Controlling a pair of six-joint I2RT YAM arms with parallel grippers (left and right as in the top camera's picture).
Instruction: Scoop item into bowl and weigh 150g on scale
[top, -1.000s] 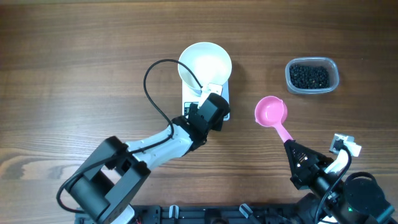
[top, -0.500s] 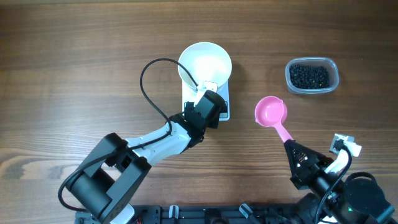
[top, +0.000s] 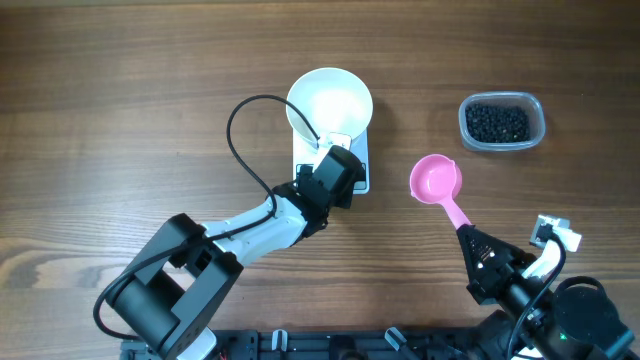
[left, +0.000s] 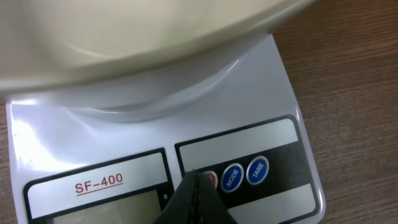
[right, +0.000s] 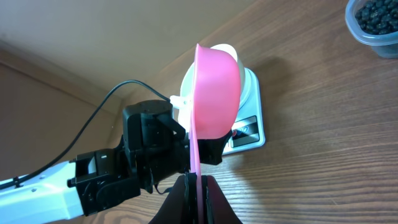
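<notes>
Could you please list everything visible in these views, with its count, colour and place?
bowl: one, white, empty, on the scale.
scale: one, white, middle of the table.
beans: many, black, in the tub.
tub: one, clear, far right of the table.
scoop: one, pink, empty, right of the scale.
table: one, brown wood.
left tool: one, black, shut, tips at the scale's red button.
right tool: one, black, shut on the scoop's handle.

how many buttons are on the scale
3, in a row along the scale front: a red button partly hidden behind the shut left gripper, then the blue MODE button, then the blue TARE button.
</notes>
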